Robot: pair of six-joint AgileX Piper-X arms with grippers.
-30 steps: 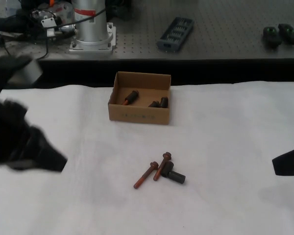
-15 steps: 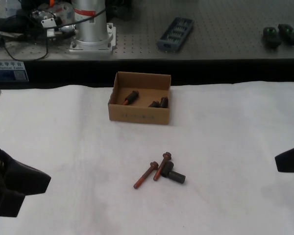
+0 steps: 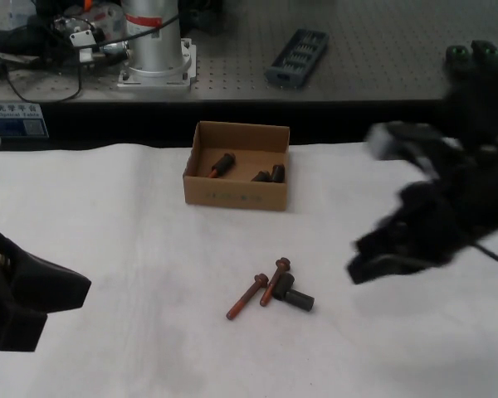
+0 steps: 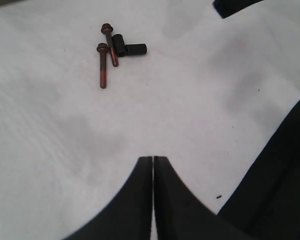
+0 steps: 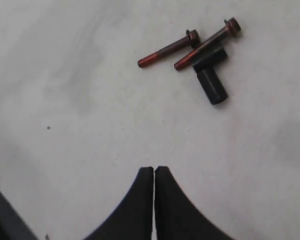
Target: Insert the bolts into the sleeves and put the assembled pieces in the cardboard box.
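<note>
Two rust-orange bolts (image 3: pixel 247 297) lie loose in the lower centre of the high view, side by side and slanting the same way, heads up toward the box. Each has a flanged head and a bare reddish shank. Just right of them are two short black sleeves (image 3: pixel 300 301), stubby cylinders set at an angle to each other. One of them touches the shank of the nearer bolt. All four rest on the white cloth (image 3: pixel 149 348) that covers the counter.

Above them, in the upper middle of the frame, the open cardboard box (image 3: pixel 232 197) holds a few assembled pieces (image 3: pixel 222 163), dark sleeves with an orange tip showing.

The left end effector (image 4: pixel 153 161) has its fingers pressed together on nothing, and its arm sits at the lower left edge. The right end effector (image 5: pixel 154 171) is likewise closed and empty.

Half a second back the right arm was only a dark sliver at the right edge. It has since swung in over the cloth toward the loose parts. The left arm has drawn back to the left, and the bolts, sleeves and box have not moved.
</note>
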